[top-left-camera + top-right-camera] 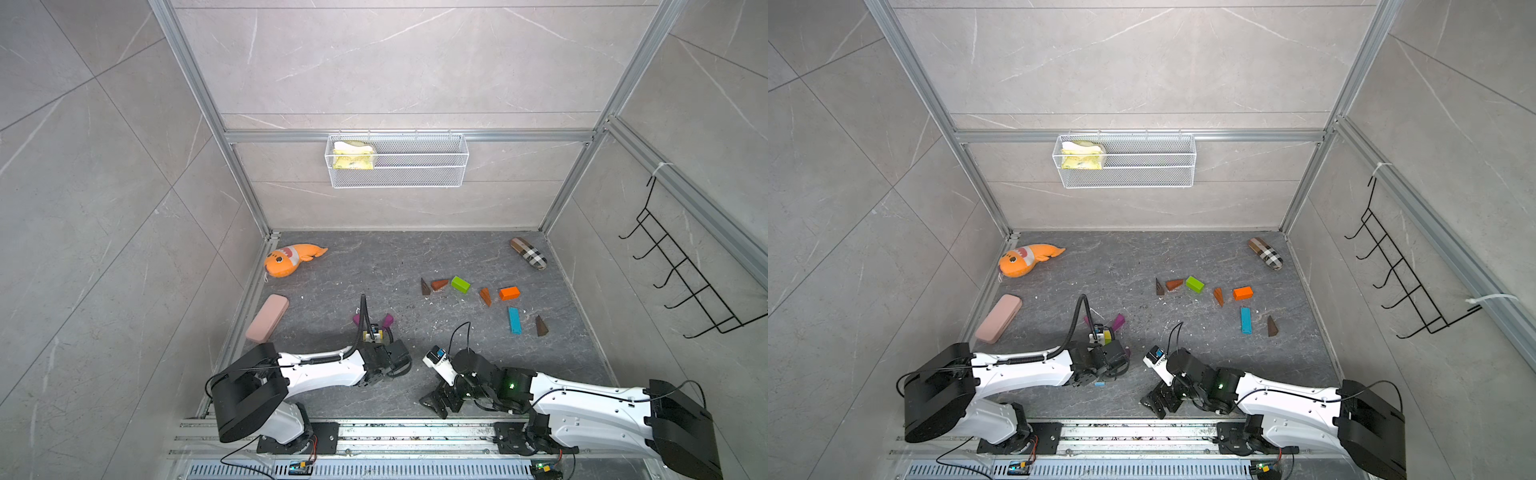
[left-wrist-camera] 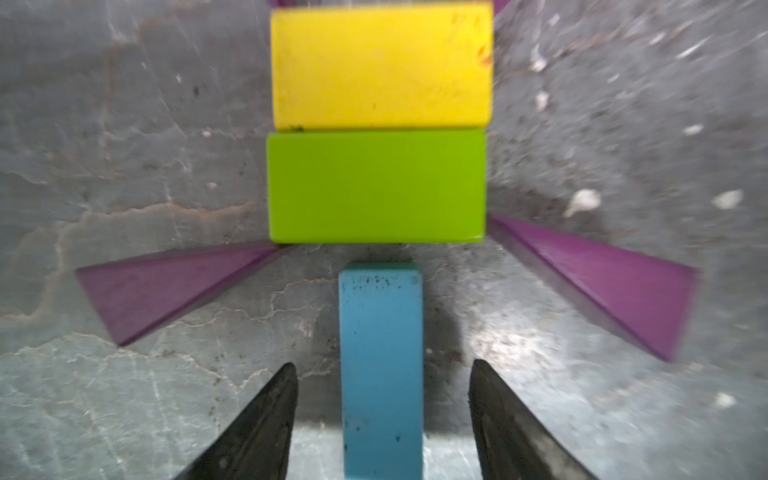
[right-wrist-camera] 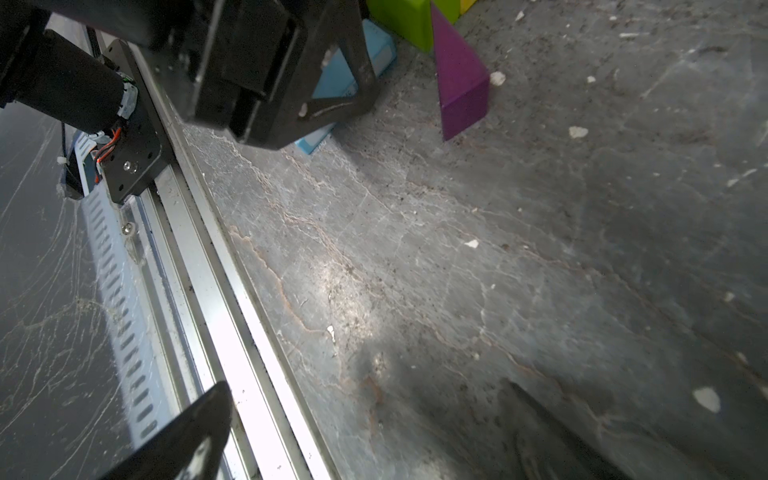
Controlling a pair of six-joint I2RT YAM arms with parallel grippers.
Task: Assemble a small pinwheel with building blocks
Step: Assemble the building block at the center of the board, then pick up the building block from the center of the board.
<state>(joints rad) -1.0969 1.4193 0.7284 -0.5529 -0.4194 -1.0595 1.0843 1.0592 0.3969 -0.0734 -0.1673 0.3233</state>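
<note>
In the left wrist view a yellow brick and a green brick lie edge to edge. A purple wedge fans out on one side of them and a second purple wedge on the other. A light-blue bar points at the green brick, with a small gap between them. My left gripper is open astride this bar, with neither finger touching it. The right gripper is open and empty near the front rail. Loose blocks lie to the right: a green brick, an orange brick, a blue bar and brown wedges.
An orange plush fish and a pink case lie at the left. A plaid pouch sits at the back right. A wire basket hangs on the back wall and a hook rack on the right wall. Metal rail along the front.
</note>
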